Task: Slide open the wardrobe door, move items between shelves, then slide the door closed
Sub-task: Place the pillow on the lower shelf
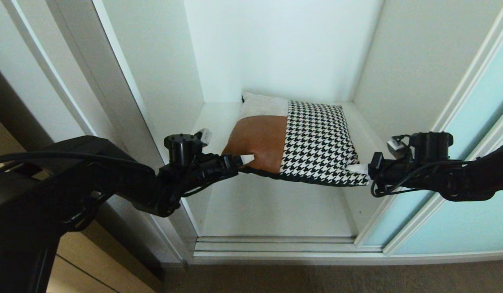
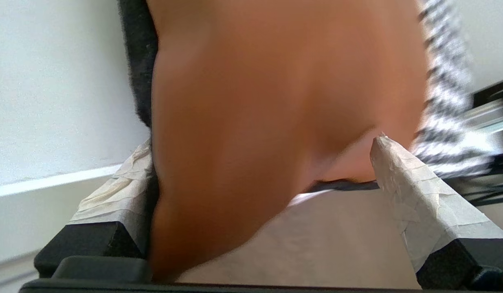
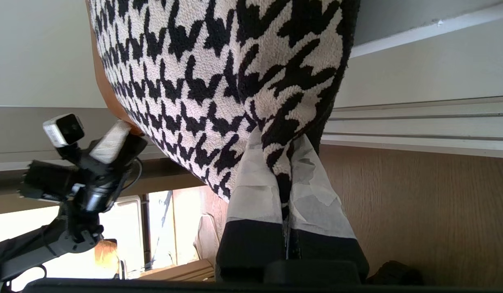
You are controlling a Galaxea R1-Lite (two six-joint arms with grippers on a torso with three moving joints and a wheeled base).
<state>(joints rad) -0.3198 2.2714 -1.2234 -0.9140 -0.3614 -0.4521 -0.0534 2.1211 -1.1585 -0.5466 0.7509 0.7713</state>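
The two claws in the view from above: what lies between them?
The cushion spans the gap in the head view: the right gripper pinches its houndstooth corner, and the open left gripper straddles its brown leather corner.

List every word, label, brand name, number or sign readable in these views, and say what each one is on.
None: no readable text in any view.
The cushion shows only tan leather, houndstooth and a grey patch, no label.
The pale tape on the left gripper and right gripper is blank.
The sliding wardrobe door and the shelf carry no markings.
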